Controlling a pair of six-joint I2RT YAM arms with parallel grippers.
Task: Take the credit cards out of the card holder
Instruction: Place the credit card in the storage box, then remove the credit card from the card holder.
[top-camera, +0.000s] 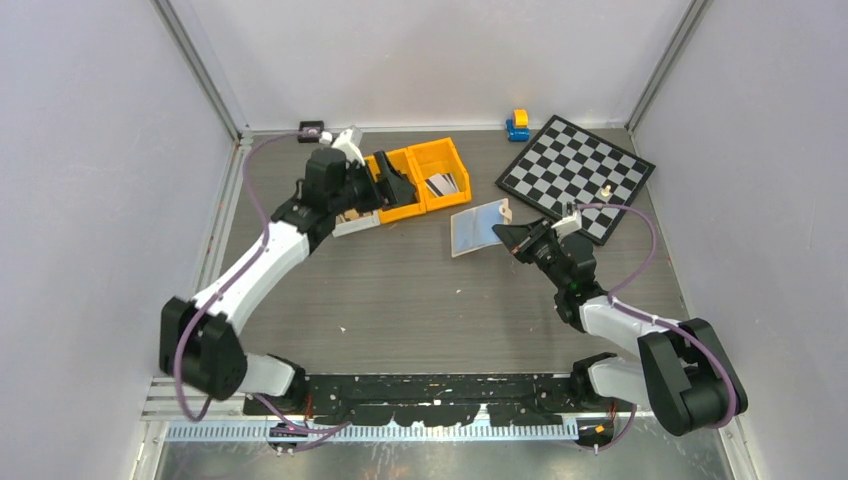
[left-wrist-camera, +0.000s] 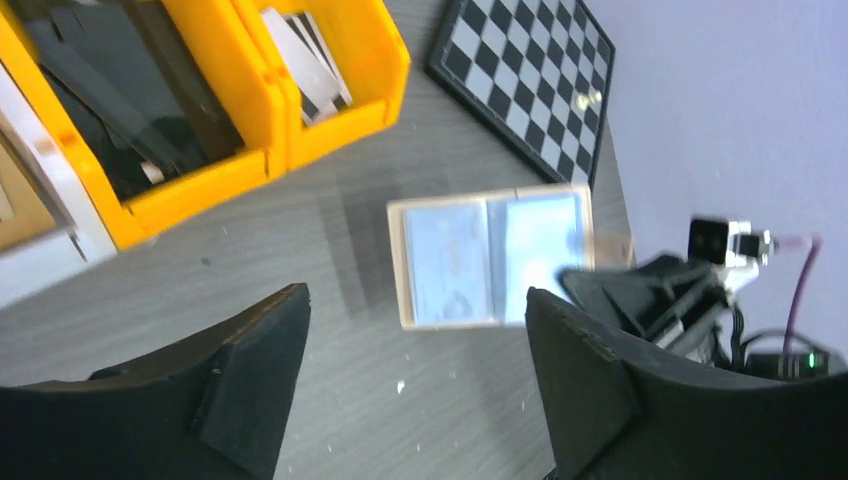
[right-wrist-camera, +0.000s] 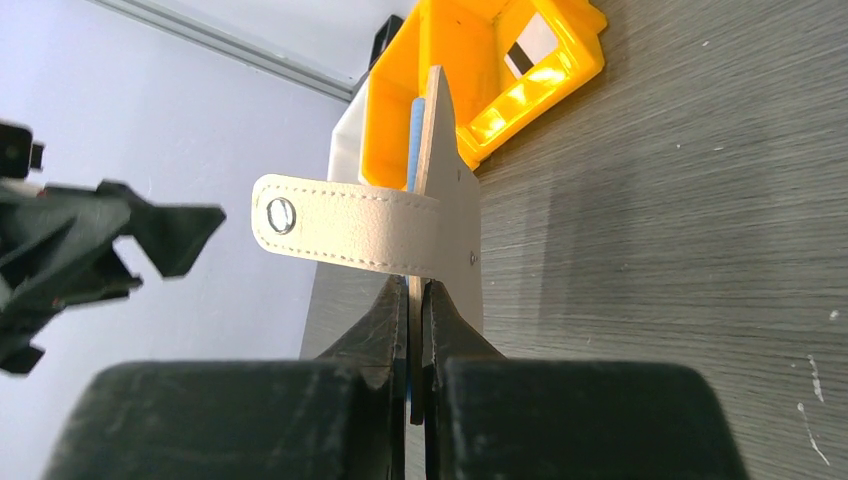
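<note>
The beige card holder (top-camera: 475, 229) hangs open in mid-air, its greyish see-through pockets facing the left arm. My right gripper (top-camera: 500, 234) is shut on its right edge. In the right wrist view the jaws (right-wrist-camera: 415, 292) pinch the holder's thin edge (right-wrist-camera: 445, 215), with its snap strap (right-wrist-camera: 340, 235) sticking out to the left. My left gripper (top-camera: 397, 187) is open and empty over the yellow bins. In the left wrist view its open jaws (left-wrist-camera: 415, 297) frame the holder (left-wrist-camera: 490, 258). Several light grey and dark-striped credit cards (top-camera: 441, 184) lie in the right bin (left-wrist-camera: 312, 62).
Two joined yellow bins (top-camera: 418, 205) stand at the back centre-left; the left one holds dark flat things (left-wrist-camera: 100, 95). A white box (top-camera: 357, 223) adjoins them. A chessboard (top-camera: 577, 176) with one small piece lies at the back right. A blue and yellow toy (top-camera: 517, 124) is behind it.
</note>
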